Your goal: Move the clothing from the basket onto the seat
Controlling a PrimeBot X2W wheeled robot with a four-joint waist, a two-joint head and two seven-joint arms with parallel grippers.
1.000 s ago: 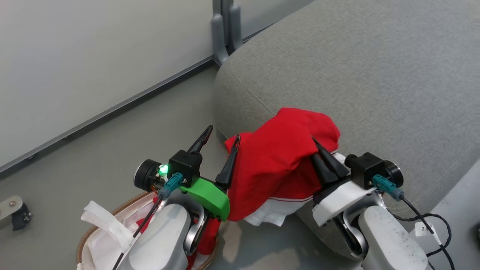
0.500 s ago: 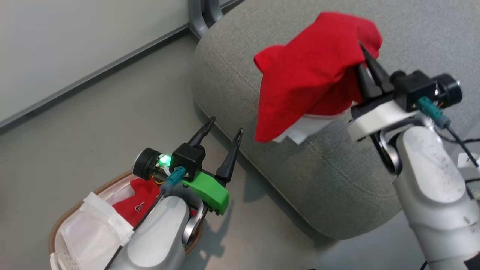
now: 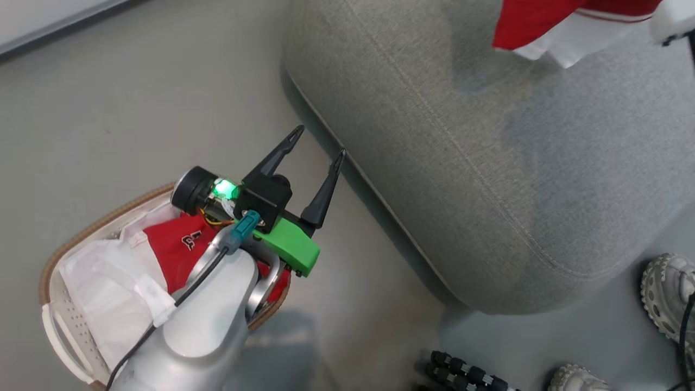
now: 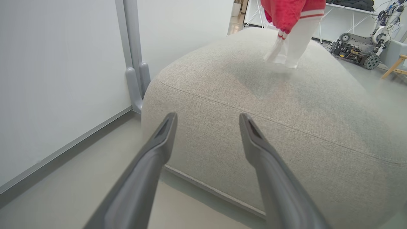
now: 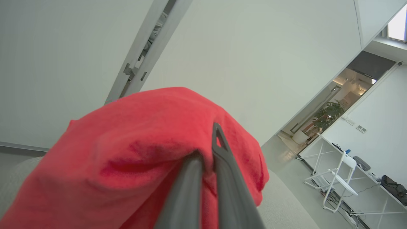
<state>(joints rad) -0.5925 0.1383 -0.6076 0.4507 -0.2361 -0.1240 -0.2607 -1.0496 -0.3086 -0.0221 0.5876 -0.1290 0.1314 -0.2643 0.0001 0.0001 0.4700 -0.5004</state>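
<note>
The large light-grey fabric couch seat (image 3: pixel 488 179) lies ahead of me. The small oval white plastic basket (image 3: pixel 103 222) sits on the floor beside it, with a red lettered garment (image 3: pixel 174 247) inside. A bright red, white-trimmed garment (image 5: pixel 143 133) hangs above the seat, my right gripper (image 5: pixel 206 143) clenched on it. My left gripper (image 3: pixel 321 140) is spread wide and empty, pointing at the seat.
</note>
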